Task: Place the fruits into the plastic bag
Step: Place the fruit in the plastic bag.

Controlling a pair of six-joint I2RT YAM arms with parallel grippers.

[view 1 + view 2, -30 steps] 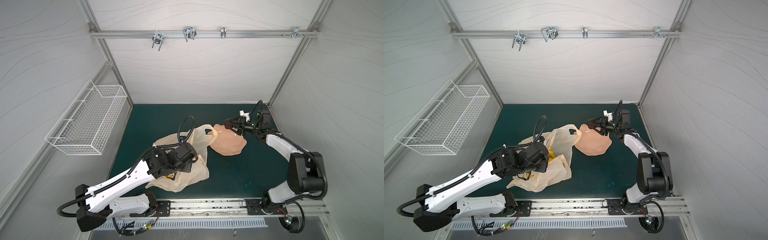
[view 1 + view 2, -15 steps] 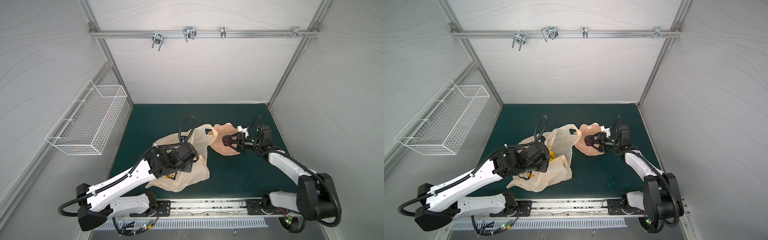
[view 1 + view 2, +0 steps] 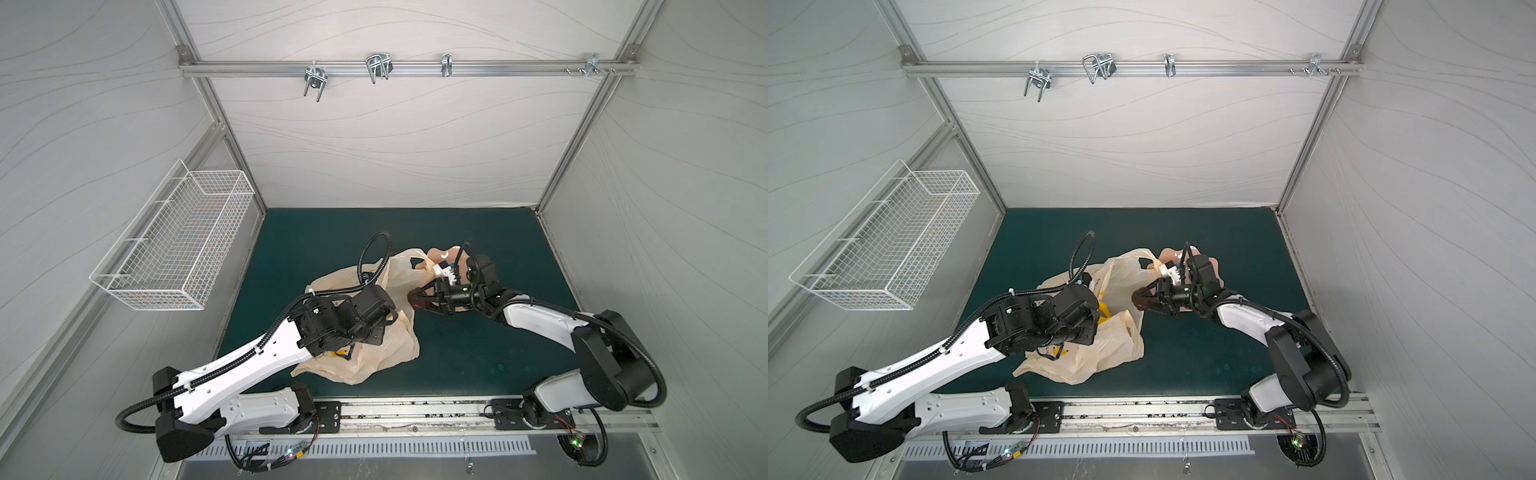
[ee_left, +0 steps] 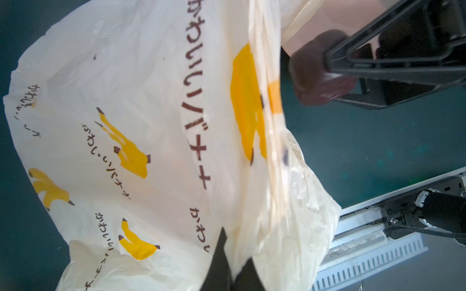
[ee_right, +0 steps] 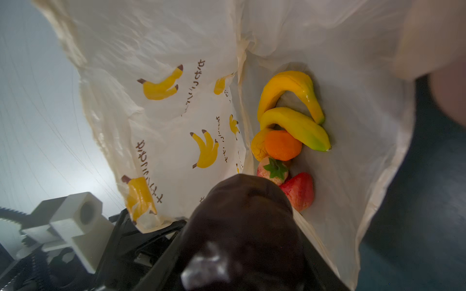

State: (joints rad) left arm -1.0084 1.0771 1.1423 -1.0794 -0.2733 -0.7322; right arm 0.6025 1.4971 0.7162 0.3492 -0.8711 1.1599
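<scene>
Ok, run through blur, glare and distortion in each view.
Top views: even light, soft shadows; frame posts splay outward, wide-angle style. Left wrist: dark fruit smeared, bag print crisp, its near fold blurred. Right wrist: dark fruit looms out of focus with a pale glare patch; bananas deeper in are sharp, with small highlights.

Both top views looked down from high on the near side, my left wrist view sat close outside the plastic bag [image 4: 131,105], my right looked inside, both caught the dark brown piece [image 4: 312,75].
</scene>
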